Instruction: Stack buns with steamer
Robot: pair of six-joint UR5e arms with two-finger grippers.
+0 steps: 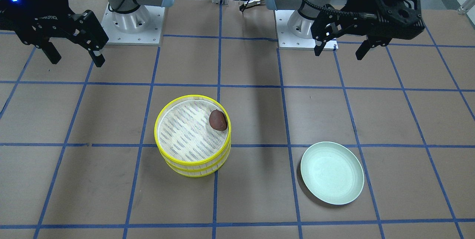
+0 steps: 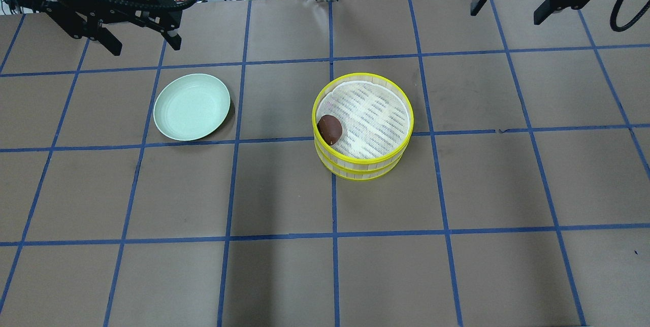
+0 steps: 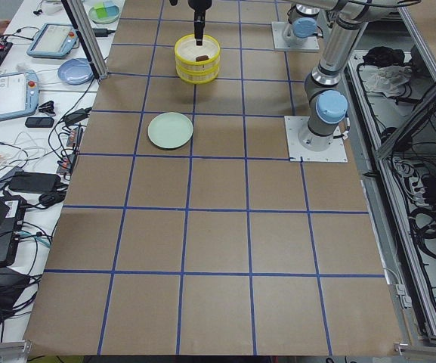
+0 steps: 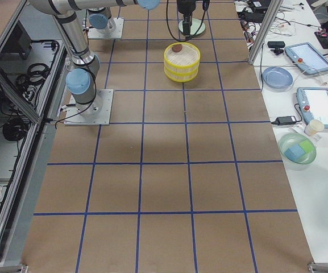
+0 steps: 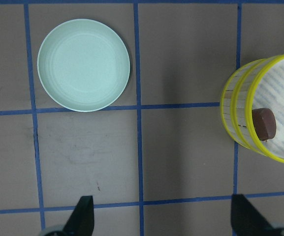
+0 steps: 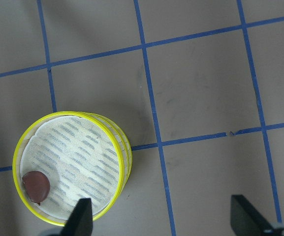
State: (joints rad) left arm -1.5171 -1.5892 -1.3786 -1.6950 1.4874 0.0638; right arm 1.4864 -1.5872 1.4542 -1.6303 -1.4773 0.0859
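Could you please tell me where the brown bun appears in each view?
Front-facing: bun upper right inside the yellow steamer.
Overhead: bun at its left rim.
Exterior left: bun tiny, top centre.
Exterior right: bun top centre.
Left wrist: bun at right edge.
Right wrist: bun lower left.
Landmark: yellow steamer; bun lies on its side nearest the green plate.

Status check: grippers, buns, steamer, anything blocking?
Left gripper and right gripper open, raised, holding nothing. Dark reddish-brown round bun in top tier of yellow-rimmed steamer, against its rim; no cream bun visible. Pale green round plate bare, apart.
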